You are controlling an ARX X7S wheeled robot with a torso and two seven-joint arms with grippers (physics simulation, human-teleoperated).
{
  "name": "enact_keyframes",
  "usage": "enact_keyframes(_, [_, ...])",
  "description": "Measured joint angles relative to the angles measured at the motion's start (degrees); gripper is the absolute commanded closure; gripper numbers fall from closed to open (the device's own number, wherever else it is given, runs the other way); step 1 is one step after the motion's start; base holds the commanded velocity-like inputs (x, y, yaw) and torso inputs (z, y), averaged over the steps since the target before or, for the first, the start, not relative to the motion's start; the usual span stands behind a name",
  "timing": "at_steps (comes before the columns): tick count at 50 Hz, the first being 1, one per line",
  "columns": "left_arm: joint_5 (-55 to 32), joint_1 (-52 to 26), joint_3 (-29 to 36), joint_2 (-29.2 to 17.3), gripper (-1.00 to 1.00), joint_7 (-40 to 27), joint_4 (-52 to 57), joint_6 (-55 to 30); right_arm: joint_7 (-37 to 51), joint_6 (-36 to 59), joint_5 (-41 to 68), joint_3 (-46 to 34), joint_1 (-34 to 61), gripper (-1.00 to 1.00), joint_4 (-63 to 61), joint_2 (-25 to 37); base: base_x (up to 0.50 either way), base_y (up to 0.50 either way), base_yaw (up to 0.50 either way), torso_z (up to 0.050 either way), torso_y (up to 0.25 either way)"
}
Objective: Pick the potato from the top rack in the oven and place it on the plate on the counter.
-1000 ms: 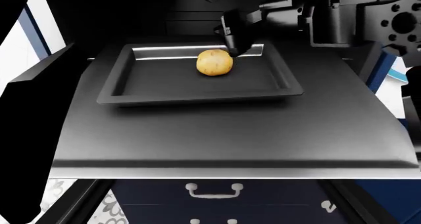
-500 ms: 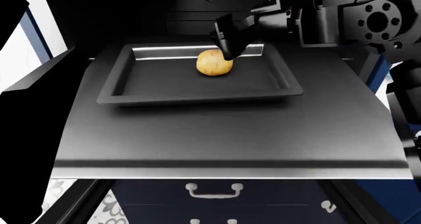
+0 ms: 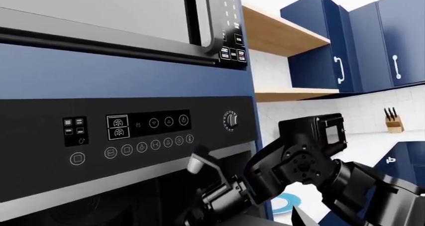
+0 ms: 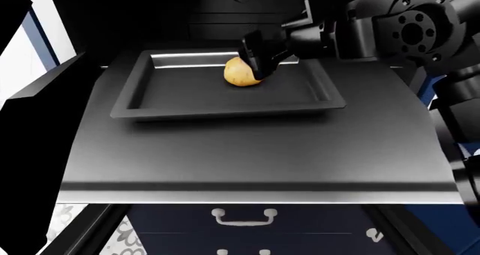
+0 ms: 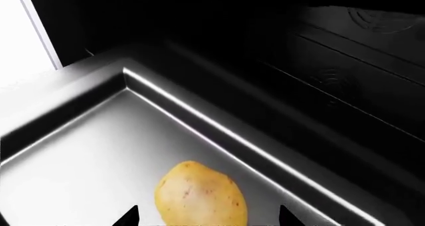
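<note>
So the potato (image 4: 240,73) lies on the top rack (image 4: 150,92), not gripped yet, right hand (image 4: 259,57) spread just over it; lift & move to plate are left.

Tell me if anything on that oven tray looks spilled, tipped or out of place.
Nothing stands out. The potato lies whole on the top rack, which sits level with no spill, and the right gripper hangs over it.

Right arm (image 4: 405,30): glossy black, round bolted joint flange; black end effector (image 4: 259,58).
</note>
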Motion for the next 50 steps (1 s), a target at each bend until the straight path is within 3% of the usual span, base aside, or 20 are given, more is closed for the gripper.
enact_keyframes(50, [0.5,1.6,-1.1,0.3,-1.00,0.8,0.1,-0.1,-3.9,-3.4,-3.0,-4.2,-0.8,-1.00,6.0,-3.6,0.00,0.00,0.00,0.000,0.000])
